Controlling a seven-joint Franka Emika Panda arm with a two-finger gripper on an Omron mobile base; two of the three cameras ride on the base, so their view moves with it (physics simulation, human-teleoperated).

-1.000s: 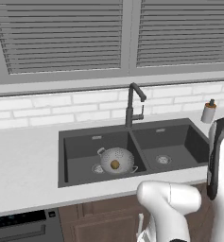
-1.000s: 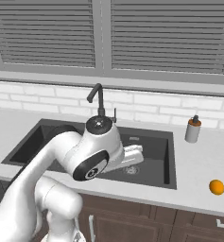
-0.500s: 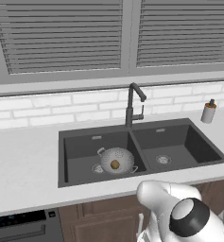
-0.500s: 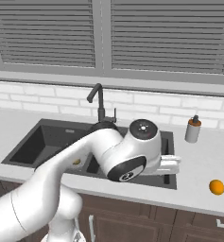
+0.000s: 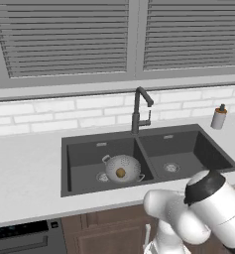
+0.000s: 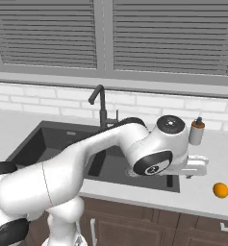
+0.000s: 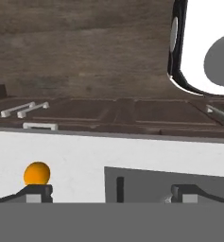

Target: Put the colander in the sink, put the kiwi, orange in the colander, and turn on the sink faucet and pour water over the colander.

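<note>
In the left basin of the sink [image 5: 84, 163] the colander [image 5: 123, 167] holds the kiwi [image 5: 120, 172]. The arm has swung right over the last second, toward the orange [image 6: 221, 190] on the counter [image 6: 216, 206]; the gripper [image 7: 108, 191], jaws wide and empty, now faces it.

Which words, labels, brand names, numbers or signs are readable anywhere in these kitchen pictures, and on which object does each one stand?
None can be read.
The pale soap bottle with a brown cap carries no label.
The dark grey double-basin sink, the round silvery metal colander and the tall dark grey faucet carry no marking.
The dark appliance front under the counter shows faint marks, too small to read.
</note>
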